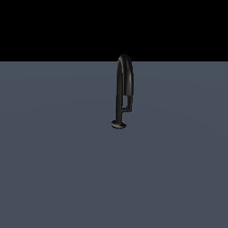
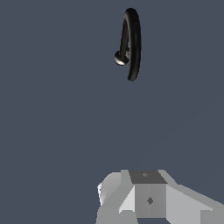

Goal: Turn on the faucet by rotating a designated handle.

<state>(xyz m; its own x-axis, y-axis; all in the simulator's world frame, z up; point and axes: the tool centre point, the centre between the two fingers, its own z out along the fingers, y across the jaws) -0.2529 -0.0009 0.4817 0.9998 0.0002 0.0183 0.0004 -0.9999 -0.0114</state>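
Observation:
The faucet (image 1: 119,89) is a slim glossy black inverted U standing on a small round disc foot (image 1: 118,124) on the grey floor. Below its shorter leg, the handle (image 1: 130,103) is a thin black bar closing a small rectangular loop. No gripper shows in the exterior view. In the wrist view the faucet (image 2: 133,41) appears from above as a narrow black arch with its shiny foot (image 2: 120,58) beside it; the handle cannot be made out there. My gripper (image 2: 148,177) shows only as grey and white blocks at the picture's edge, well apart from the faucet and touching nothing.
A flat blue-grey floor (image 1: 58,169) spreads around the faucet. Behind it is plain black background. No other objects show.

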